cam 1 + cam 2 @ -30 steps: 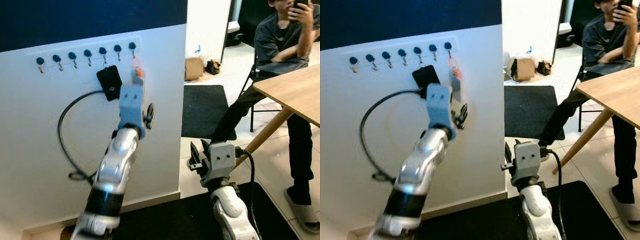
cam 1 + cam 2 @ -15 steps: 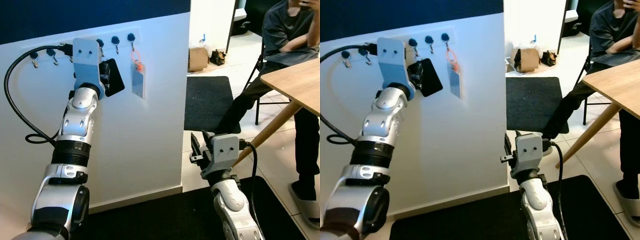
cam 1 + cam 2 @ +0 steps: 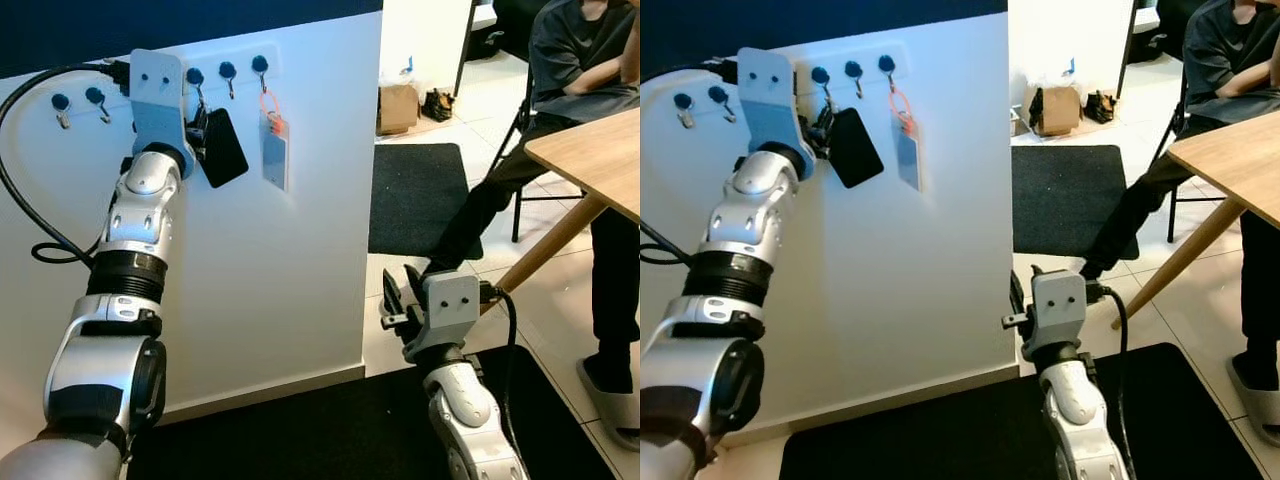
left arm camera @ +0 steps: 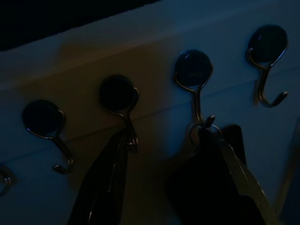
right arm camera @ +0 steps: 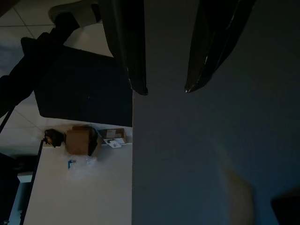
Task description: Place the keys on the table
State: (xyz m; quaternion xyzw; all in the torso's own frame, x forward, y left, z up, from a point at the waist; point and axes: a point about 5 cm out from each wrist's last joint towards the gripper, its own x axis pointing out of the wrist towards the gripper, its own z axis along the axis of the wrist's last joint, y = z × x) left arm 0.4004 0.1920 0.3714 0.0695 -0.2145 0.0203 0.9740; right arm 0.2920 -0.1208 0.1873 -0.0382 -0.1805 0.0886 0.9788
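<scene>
The keys are a black fob (image 3: 224, 150) on a metal ring, hanging from a hook (image 4: 194, 79) in a rail of several blue-capped hooks on the white wall. My left gripper (image 3: 200, 127) is raised to that rail. In the left wrist view its fingers (image 4: 105, 183) stand apart, open, with the fob (image 4: 201, 187) behind the right-hand one; I cannot tell whether they touch it. My right gripper (image 3: 397, 292) hangs low beside the wall's corner, open and holding nothing. The wooden table (image 3: 590, 160) stands far right.
An orange lanyard with a card (image 3: 273, 150) hangs two hooks right of the fob. A person (image 3: 585, 60) sits at the table on a chair. A black mat (image 3: 415, 200), a cardboard box (image 3: 398, 105) and tiled floor lie beyond the wall's corner.
My left arm has swung from in front of the orange lanyard over to the left, and its gripper now sits at the black fob. The right arm has barely moved.
</scene>
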